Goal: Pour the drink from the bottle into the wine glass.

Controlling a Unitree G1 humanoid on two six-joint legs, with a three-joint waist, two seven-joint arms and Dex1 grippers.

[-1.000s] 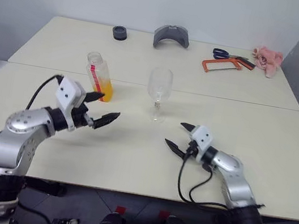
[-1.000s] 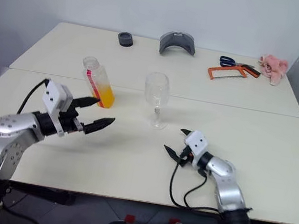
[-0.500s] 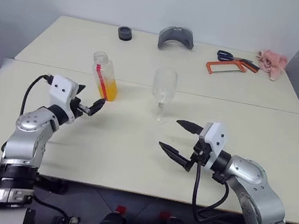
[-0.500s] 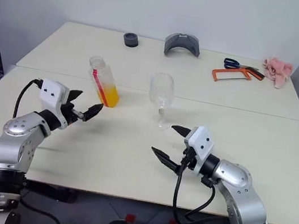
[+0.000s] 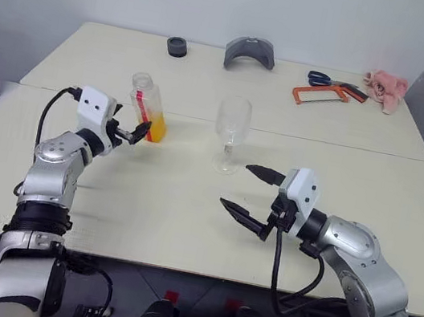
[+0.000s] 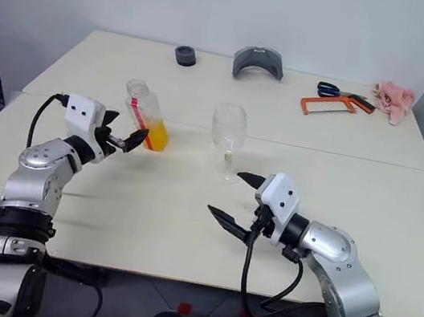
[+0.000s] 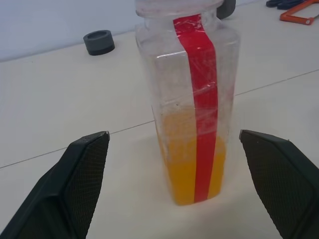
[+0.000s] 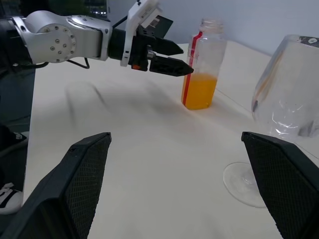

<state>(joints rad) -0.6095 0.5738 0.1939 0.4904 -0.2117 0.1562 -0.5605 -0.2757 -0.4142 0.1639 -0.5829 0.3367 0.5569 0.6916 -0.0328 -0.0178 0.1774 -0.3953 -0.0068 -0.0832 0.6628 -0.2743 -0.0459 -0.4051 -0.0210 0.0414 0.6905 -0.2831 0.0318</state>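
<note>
Bottle stands upright on table, straight ahead of L gripper, wide open & empty, tips prob. just short of it; glass beside, R gripper open, farther off.

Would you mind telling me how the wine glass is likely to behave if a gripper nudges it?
The wine glass looks top-heavy: wide bowl on a thin stem and small foot, so a push high up would probably tip it. It appears empty, so likely light. The clear thin wall suggests it is fragile.
</note>
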